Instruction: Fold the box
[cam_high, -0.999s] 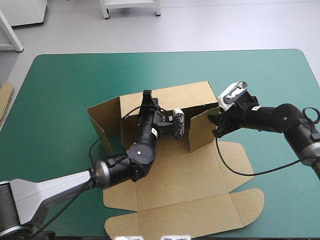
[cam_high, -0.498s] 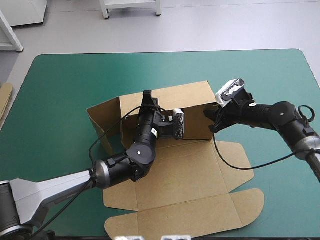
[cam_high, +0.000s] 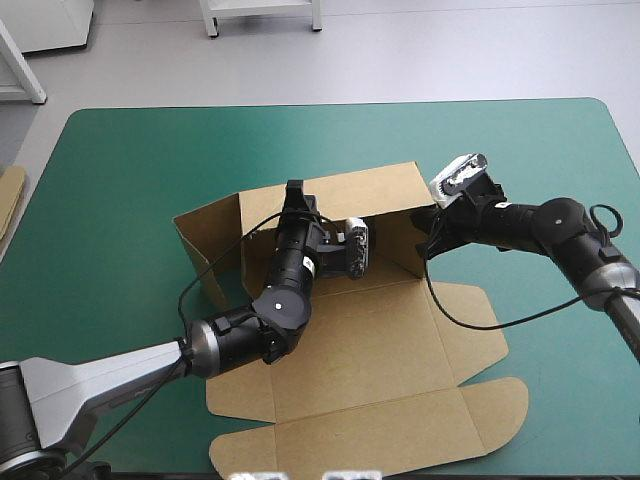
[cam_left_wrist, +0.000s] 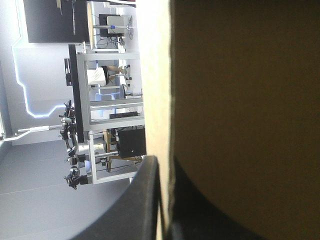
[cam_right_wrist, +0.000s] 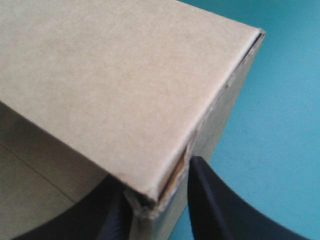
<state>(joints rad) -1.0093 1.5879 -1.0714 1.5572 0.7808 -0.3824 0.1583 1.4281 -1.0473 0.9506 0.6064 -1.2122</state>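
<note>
Brown box (cam_high: 380, 195), back wall lying across the desk (cam_high: 120, 180), is pinched partway along by the left pincer (cam_left_wrist: 162, 167) and the right pincer is closing around its right corner.

We can read no text, label, brand, number or sign on the box (cam_high: 380, 195) or anywhere else. A small pale sticker (cam_high: 311, 262) sits on the left arm (cam_high: 285, 300), at about seven o'clock from the middle of the box's raised far wall. It is too small for us to make out.
</note>
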